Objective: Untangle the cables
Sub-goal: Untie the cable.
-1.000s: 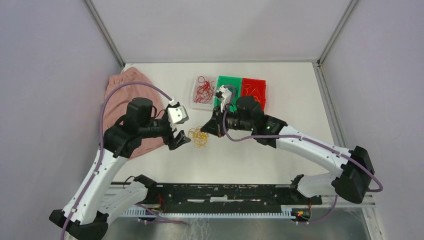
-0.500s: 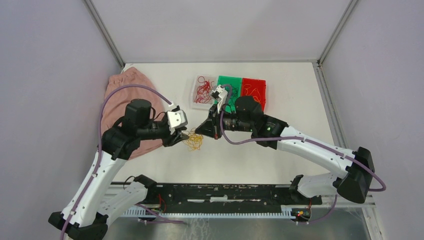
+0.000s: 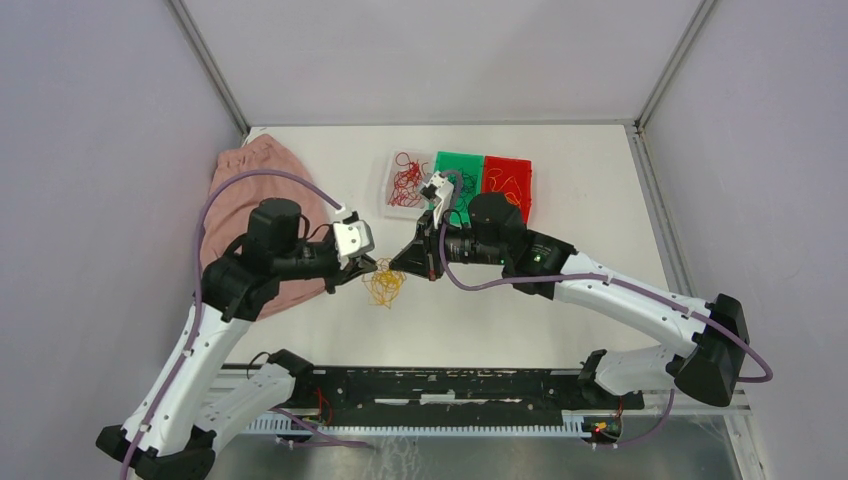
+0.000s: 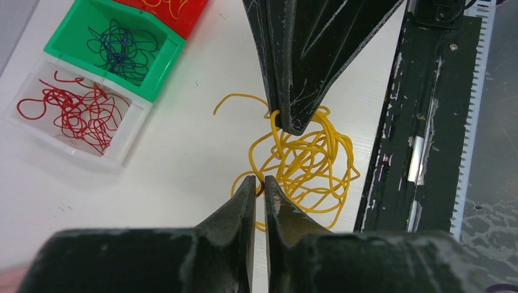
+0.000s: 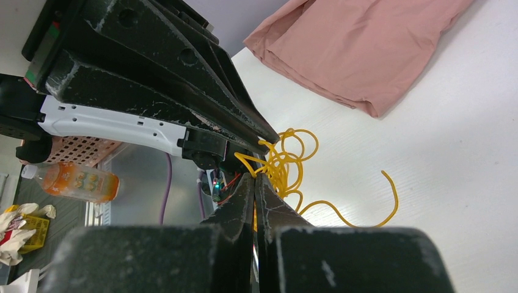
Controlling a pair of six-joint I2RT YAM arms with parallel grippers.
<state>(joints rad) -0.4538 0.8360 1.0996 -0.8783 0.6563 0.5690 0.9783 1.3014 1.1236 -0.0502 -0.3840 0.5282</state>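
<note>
The left gripper (image 4: 259, 183), wide open a second ago, now pinches the tangle of thin yellow wires (image 4: 311, 162) held above the white table (image 3: 580, 170) — opposite the right gripper (image 5: 255, 177), clamped on the same tangle. Crumpled pink cloth (image 3: 245, 185) lies left — green plastic tray (image 3: 458, 157) behind.

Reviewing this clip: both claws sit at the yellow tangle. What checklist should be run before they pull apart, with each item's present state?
1. Right claw shut on a strand of the yellow tangle: ok.
2. Left claw gripping a strand: cannot tell. Its jaws are nearly together, with a strand at the tips.
3. The two claws hold different strands: cannot tell.
4. Tangle apart from the pink cloth: ok.
5. Red tray out of the pull line: ok, it sits farther back.
</note>
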